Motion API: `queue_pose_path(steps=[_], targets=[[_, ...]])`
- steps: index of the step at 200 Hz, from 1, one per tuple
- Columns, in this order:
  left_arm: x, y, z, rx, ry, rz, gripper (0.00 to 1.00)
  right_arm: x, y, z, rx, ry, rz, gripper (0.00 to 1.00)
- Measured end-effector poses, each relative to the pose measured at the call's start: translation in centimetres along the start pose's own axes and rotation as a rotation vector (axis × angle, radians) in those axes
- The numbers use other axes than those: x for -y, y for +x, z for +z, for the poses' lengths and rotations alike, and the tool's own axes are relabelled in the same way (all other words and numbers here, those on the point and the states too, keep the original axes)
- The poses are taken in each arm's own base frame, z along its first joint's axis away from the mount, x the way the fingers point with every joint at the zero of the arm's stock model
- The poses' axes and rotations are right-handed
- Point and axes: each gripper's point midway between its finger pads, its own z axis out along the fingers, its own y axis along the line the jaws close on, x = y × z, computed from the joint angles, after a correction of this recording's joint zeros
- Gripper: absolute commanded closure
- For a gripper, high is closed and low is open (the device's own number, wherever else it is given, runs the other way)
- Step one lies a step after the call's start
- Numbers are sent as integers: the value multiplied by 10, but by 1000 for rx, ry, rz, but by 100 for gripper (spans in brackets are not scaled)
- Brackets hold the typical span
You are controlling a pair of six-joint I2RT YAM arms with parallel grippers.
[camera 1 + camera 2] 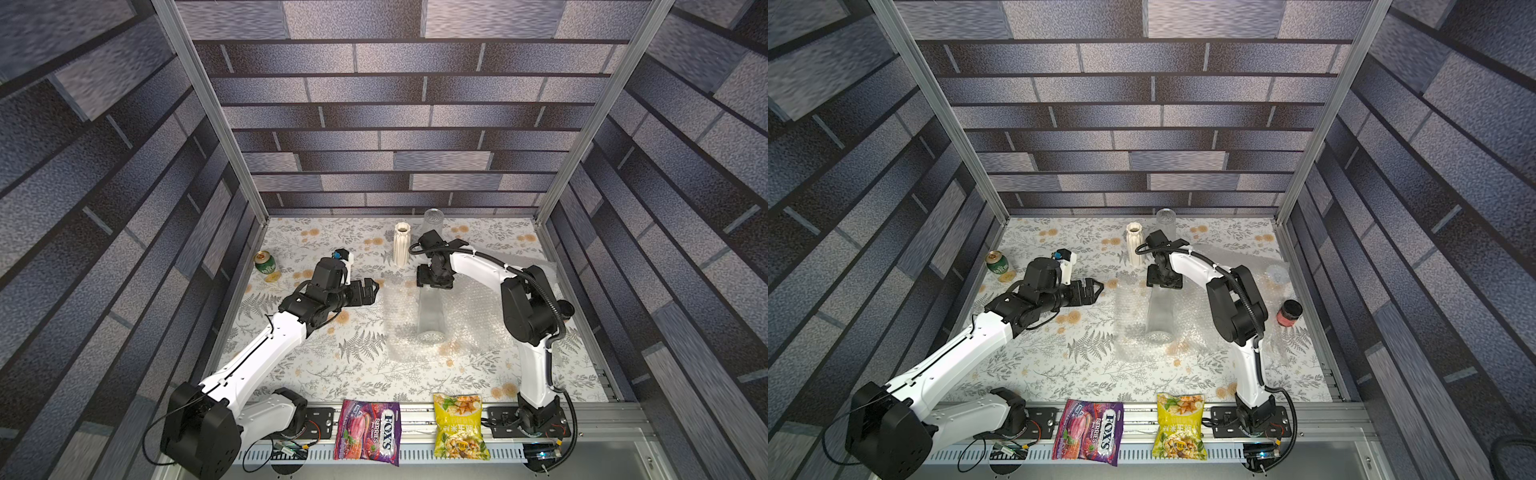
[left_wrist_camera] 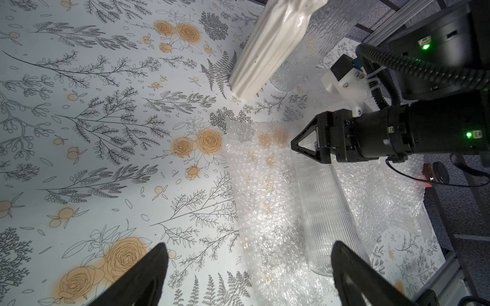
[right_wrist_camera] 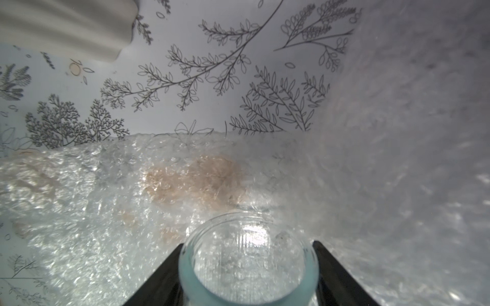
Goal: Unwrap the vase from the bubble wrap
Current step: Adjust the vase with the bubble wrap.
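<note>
In both top views I found the vase [image 1: 430,316] lying on its side on the opened bubble wrap [image 1: 473,303], midway across the table [image 1: 316,374]. The right gripper [image 1: 434,286] sat at its far end, presumably to lift it clear. The left wrist view showed the left gripper [image 2: 249,245] spread wide and empty beside the sheet's left edge. The right wrist view showed fingers [image 3: 164,270] on either side of the vase's rim, with its body cut off and the glass blurred.

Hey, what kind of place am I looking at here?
Likely a robot test booth dressed as a room: printed brick walls on aluminium posts, a mounting rail along the front, and a floral cloth for a tabletop.
</note>
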Motion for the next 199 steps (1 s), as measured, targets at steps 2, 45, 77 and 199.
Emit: queue_pose_path(steps=[2,45,77,199], targets=[[0,0,0,0,1,0,4,0,0,0,0,0,0,31],[1,2,2,-10,11,-2,5,-2,-4,1,2,-2,-6,35],[-1,7,9,-35,10,-6,6,-4,-7,2,-12,7,-21,31],[-1,12,15,-56,24,-10,6,3,8,23,-68,35,-26,29]])
